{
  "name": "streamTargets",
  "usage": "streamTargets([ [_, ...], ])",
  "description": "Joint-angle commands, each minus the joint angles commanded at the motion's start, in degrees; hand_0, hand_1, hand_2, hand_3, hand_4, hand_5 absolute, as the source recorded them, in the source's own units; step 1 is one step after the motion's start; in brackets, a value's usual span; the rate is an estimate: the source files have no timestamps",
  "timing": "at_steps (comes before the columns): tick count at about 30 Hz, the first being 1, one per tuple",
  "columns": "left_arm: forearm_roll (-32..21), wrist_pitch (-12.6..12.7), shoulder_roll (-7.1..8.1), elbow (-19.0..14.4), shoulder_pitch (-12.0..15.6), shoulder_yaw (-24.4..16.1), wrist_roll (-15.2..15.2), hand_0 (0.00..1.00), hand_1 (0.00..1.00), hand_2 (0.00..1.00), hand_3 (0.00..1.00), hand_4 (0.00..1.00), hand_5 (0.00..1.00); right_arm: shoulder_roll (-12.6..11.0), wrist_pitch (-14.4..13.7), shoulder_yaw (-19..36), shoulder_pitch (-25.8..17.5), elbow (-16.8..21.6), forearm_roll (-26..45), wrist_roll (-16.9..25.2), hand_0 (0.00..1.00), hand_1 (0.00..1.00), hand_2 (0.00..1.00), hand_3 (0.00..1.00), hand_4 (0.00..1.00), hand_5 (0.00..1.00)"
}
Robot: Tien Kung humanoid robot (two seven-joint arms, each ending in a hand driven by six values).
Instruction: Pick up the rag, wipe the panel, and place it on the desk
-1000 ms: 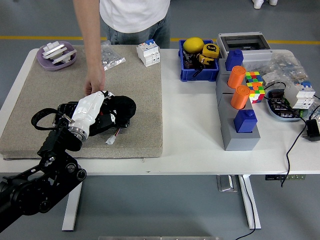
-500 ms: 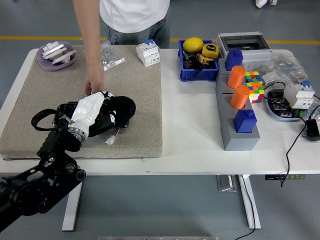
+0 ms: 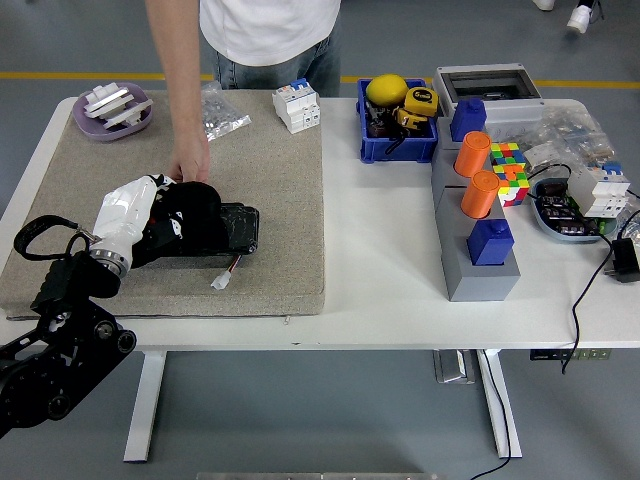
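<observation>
A black rag (image 3: 192, 208) lies bunched on the left part of a flat black panel (image 3: 238, 229), which rests on a beige mat (image 3: 275, 190). My left hand (image 3: 156, 201), white with a black arm, comes in from the lower left and is shut on the rag, pressing it on the panel. A person stands at the far side; one hand (image 3: 187, 164) reaches down and rests at the panel's far edge, just behind the rag. A small white connector (image 3: 221, 282) on a wire lies by the panel's near edge. My right hand is out of view.
On the mat's far edge are a purple dish (image 3: 113, 110), a bag of screws (image 3: 222, 112) and a white circuit breaker (image 3: 297, 105). To the right stand a blue bin (image 3: 398, 128), a grey block with orange cylinders (image 3: 478, 232), a colour cube (image 3: 508, 166) and cables.
My left hand has slid the rag leftward across the panel, uncovering its right part. My arm has drawn back to the left. The person's hand has stayed in place.
</observation>
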Motion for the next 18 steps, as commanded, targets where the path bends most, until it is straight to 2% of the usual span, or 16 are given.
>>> streamTargets([
  [9,0.28,0.89,0.87,2.21,1.84,-3.39,-0.45,0.232,0.443,0.565,0.521,0.250,0.002,-0.02,0.01,0.21,-0.13,-0.09,0.00,0.02,0.768,0.689,0.711,0.675,0.998,0.519],
  [18,1.61,1.94,1.43,2.73,3.99,-6.85,-0.18,0.234,0.449,0.570,0.529,0.257,0.002,-0.08,0.10,0.09,-0.33,-0.13,0.23,0.03,0.768,0.689,0.710,0.676,0.998,0.520],
])
